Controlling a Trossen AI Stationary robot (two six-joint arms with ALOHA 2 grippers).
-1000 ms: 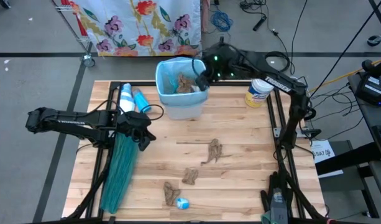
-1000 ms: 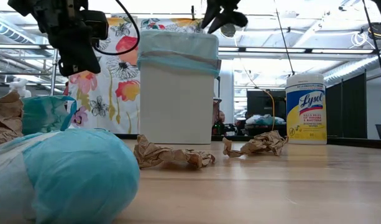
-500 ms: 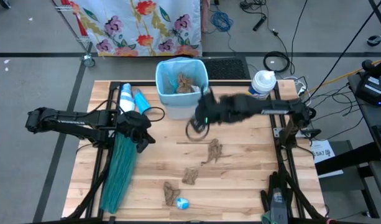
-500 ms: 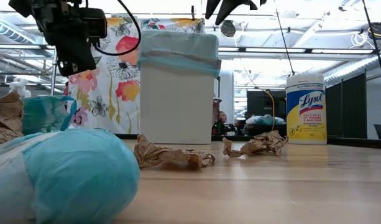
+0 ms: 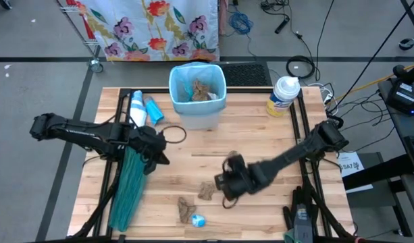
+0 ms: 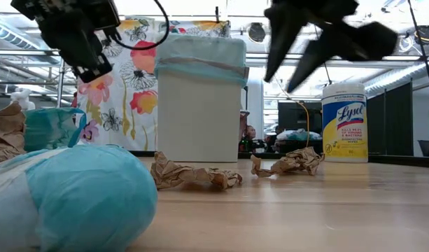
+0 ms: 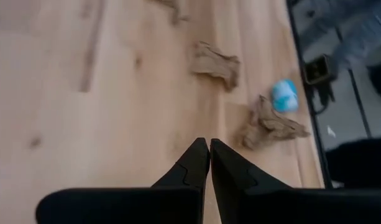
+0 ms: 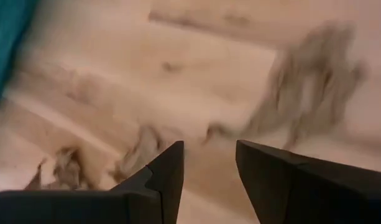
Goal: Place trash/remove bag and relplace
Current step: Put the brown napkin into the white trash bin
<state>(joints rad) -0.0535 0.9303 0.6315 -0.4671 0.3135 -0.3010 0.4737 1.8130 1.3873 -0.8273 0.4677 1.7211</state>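
Note:
A white bin [image 5: 197, 94] lined with the pale-blue bag [image 6: 200, 52] stands at the table's far middle, with brown paper trash inside. More trash lies on the wood: brown scraps [image 5: 207, 191], [image 5: 186, 206], [image 5: 232, 160] and a blue-white wad [image 5: 198, 219]. The teal bag [image 5: 129, 185] lies along the left side. My right gripper [image 5: 223, 185] hovers open and empty over the scraps at mid-table [image 8: 209, 149]. My left gripper [image 5: 159, 152] hangs shut and empty [image 7: 209, 144] above the table beside the teal bag.
A Lysol wipes tub [image 5: 281, 96] stands at the far right. A white-and-blue item and a smaller blue one lie left of the bin. Black frame rails [image 5: 294, 128] run along both table sides. Bare wood lies between the bin and the scraps.
My right gripper has swept from above the bin toward the table's near edge and down, rolling as it went, and now hangs over the scattered scraps, still open. My left gripper has rolled a little, staying shut.

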